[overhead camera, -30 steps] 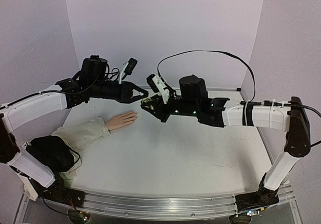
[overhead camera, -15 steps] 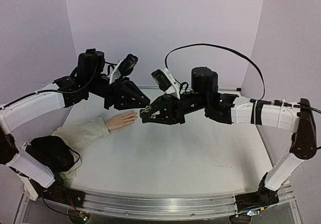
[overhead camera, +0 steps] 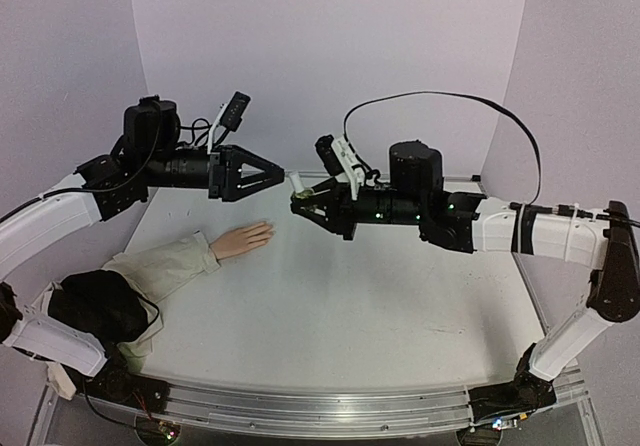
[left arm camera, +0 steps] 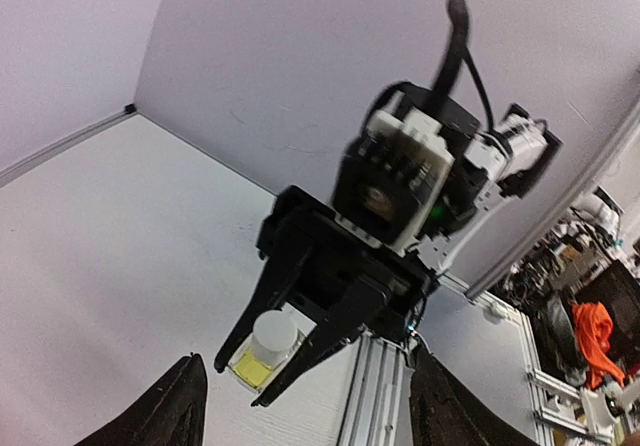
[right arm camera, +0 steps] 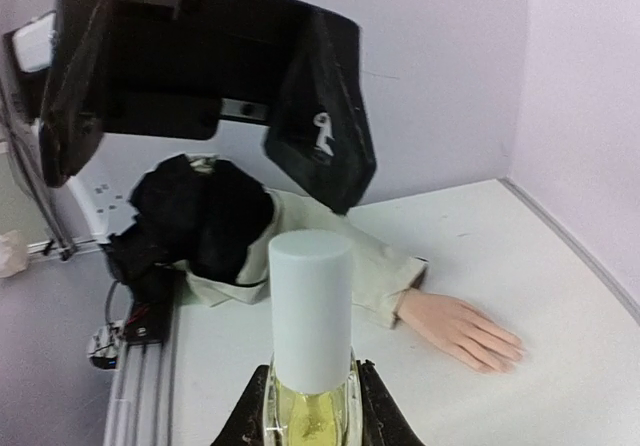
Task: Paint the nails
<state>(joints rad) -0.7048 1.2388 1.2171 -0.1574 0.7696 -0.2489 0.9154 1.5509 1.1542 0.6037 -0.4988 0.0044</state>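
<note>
The right end effector (overhead camera: 305, 204) is clenched on a small bottle (right arm camera: 310, 311), held above the table (overhead camera: 360, 306) near the middle of the overhead view. The bottle's cap points toward the left end effector (left arm camera: 305, 391). Its clear glass body holds a yellowish-green liquid, and a tall pale cap closes it. Any label on it is too small to make out.

The left end effector hangs just left of the bottle, its fingers (left arm camera: 180, 406) spread wide and grasping nothing. A small white mark on one of them, seen in the right wrist view, cannot be read.

The mannequin hand (overhead camera: 243, 239) lies flat on the table at centre left of the overhead view, with its beige sleeve (overhead camera: 165, 266) running to the lower left. The nails (right arm camera: 505, 351) sit at its fingertips, which point right, well apart from the bottle. They are too small to tell their colour.
</note>
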